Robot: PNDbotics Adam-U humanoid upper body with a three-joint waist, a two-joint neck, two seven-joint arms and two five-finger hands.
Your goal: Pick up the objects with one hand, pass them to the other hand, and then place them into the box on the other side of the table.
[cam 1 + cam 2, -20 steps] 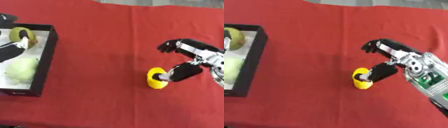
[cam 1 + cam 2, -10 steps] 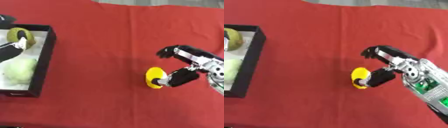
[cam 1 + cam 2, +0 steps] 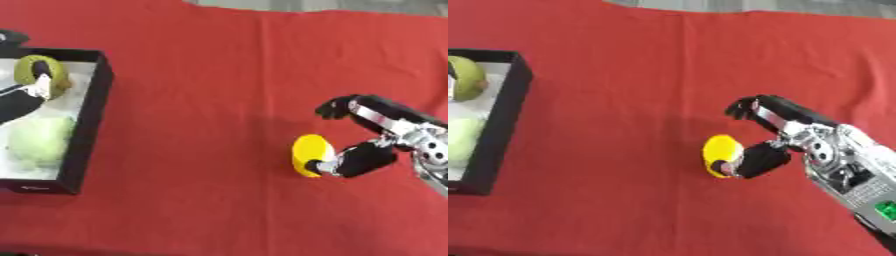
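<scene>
A small yellow object (image 3: 308, 153) stands on the red cloth, right of the middle. My right hand (image 3: 808, 141) comes in from the right. Its thumb (image 3: 756, 160) touches the object's right side, while its fingers (image 3: 754, 107) curl above it, apart from it. At the far left stands a black box (image 3: 93, 112) with a white inside. My left hand (image 3: 21, 100) reaches into it from the left edge, its tip against an olive-green object (image 3: 33, 69). Whether it holds that object is unclear.
A pale green round thing (image 3: 38, 144) lies in the box's near half. Red cloth (image 3: 201, 75) covers the whole table between the box and my right hand. A grey strip shows past the far edge.
My right hand has sunk lower and its fingers have drawn closer to the yellow object, which stands as it did before. The left hand stays in the box.
</scene>
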